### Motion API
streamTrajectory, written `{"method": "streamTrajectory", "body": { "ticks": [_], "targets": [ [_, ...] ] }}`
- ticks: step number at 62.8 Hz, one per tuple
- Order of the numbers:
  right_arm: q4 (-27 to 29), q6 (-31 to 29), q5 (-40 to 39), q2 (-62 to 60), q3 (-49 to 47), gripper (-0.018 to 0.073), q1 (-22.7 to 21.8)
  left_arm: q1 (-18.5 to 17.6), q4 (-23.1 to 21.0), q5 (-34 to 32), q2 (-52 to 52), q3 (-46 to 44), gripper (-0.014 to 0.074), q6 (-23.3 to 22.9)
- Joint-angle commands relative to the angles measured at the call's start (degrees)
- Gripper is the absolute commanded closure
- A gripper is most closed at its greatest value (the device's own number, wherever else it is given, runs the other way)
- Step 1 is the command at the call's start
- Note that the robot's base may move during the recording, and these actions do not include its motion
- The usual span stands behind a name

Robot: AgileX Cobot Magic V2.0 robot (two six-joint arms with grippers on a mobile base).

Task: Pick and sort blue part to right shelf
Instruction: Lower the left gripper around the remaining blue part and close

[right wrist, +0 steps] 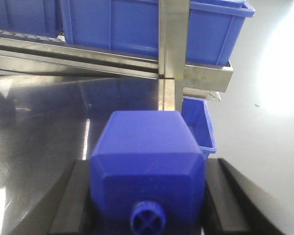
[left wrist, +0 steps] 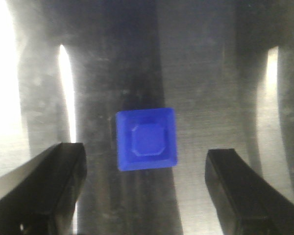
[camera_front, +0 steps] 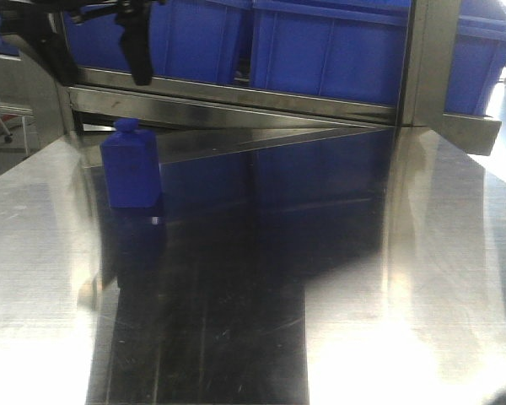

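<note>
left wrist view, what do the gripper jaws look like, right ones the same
The left gripper has two matte black, flat-sided jaws that widen toward the camera. The right gripper has the same black, flat slabs for jaws. No cables or markings show.

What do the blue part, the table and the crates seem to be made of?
Blue part: probably moulded plastic, matte, even colour, bevelled edges. Table: brushed steel by its look, mirror-like glare and fine scratches. Crates: probably plastic, slightly glossy, ribbed walls.

We see a factory or warehouse workshop: a brushed steel worktable (camera_front: pixel 455 278), a steel rack (right wrist: pixel 174 49) carrying big blue plastic crates (camera_front: pixel 329 46) (plain industrial kit), pale bare floor (right wrist: pixel 274 98)
</note>
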Motion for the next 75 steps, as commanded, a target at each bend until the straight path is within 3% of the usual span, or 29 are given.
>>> {"method": "streamTrajectory", "body": {
  "ticks": [1, 22, 34, 75],
  "targets": [
    [-0.1, -0.6, -5.5, -0.2, -1.8, 0.0273, -0.4, -0.4, -0.9, 2.8, 0.2, -6.0, 0.0029, -0.7],
    [-0.1, -0.6, -5.5, -0.2, -1.8, 0.0273, -0.4, -0.3, 0.8, 10.2, 7.4, -15.0, 0.0029, -0.7],
    [-0.1, -0.6, -5.5, -0.2, -1.8, 0.0273, -0.4, -0.3, 2.9, 11.8, 9.0, -15.1, 0.0029, -4.2],
    [-0.1, -0.6, -5.5, -0.2, -1.8, 0.0273, -0.4, -0.4, 1.4, 13.1, 11.6, -14.5, 0.0029, -4.3]
  ]
}}
